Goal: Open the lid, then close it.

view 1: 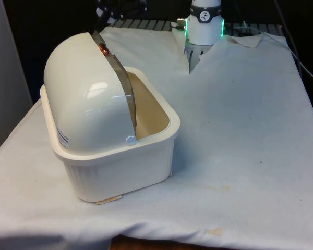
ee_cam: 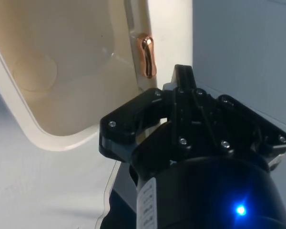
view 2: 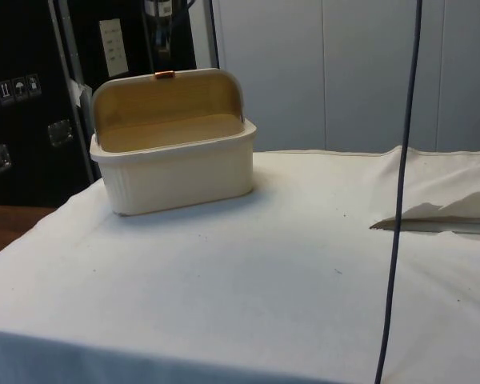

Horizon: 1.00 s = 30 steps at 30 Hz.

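The bread box (view 1: 122,172) was cream, with fine vertical ribbing on its lower walls and a tan interior. Its domed lid (view 1: 86,99) was glossy cream outside, with a copper-coloured handle (view 1: 103,49) at the edge. The tablecloth (view 1: 240,130) was white, with faint brownish stains near the front edge. The gripper (ee_cam: 181,95) was black.

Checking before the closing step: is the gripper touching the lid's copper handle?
No. In the wrist view the gripper sits right by the copper handle, but a gap shows between them.
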Tool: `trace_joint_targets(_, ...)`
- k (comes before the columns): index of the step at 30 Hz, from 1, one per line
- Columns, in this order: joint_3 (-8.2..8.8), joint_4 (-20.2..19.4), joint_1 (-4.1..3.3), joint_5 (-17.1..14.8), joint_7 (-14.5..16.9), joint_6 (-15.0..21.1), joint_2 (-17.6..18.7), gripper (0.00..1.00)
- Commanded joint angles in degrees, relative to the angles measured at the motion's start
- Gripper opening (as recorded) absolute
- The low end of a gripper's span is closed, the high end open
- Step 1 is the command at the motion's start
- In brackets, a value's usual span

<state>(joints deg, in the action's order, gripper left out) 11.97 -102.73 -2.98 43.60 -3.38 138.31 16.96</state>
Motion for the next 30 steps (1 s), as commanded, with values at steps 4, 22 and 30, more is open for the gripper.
trace_joint_targets(4,0.06,0.1,0.00,0.0,-0.1,0.3,0.5,0.00)
trace_joint_targets(22,-0.06,1.9,0.11,-0.3,-0.2,0.7,3.6,0.00)
trace_joint_targets(30,-0.06,2.5,0.06,-0.2,-0.5,0.7,4.8,0.00)
